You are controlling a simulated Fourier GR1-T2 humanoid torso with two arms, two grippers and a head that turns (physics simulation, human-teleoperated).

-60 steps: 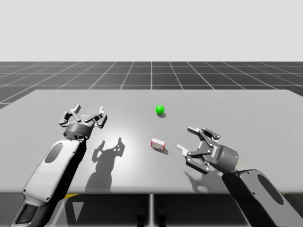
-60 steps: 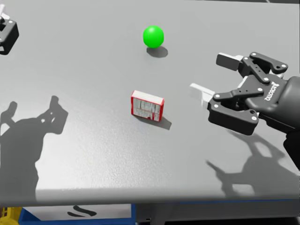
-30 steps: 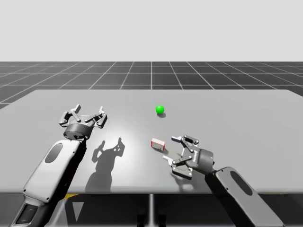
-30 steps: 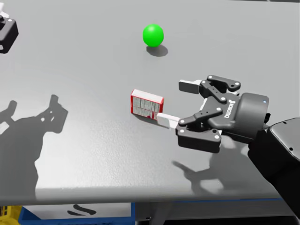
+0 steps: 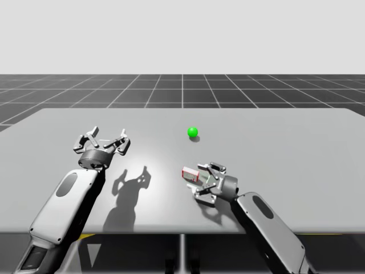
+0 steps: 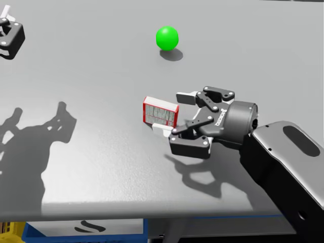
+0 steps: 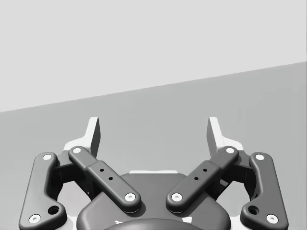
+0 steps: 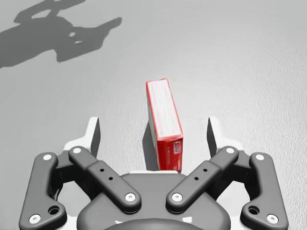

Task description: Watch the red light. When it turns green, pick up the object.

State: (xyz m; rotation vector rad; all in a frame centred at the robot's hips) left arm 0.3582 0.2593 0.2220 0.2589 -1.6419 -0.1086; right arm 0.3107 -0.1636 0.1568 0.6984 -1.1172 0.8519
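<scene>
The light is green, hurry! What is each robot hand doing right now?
Left gripper: open, holding nothing.
Right gripper: open; the red box stands between its fingers, touching neither.

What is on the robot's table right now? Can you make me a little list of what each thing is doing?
light: green ball, on the table, beyond the box
box: red box, thin, resting on the table
right pincer: right pincer open, one finger on each side of the red box, a gap on both sides
left pincer: left pincer open, holding nothing, at the table's left side
picked up: not yet
</scene>
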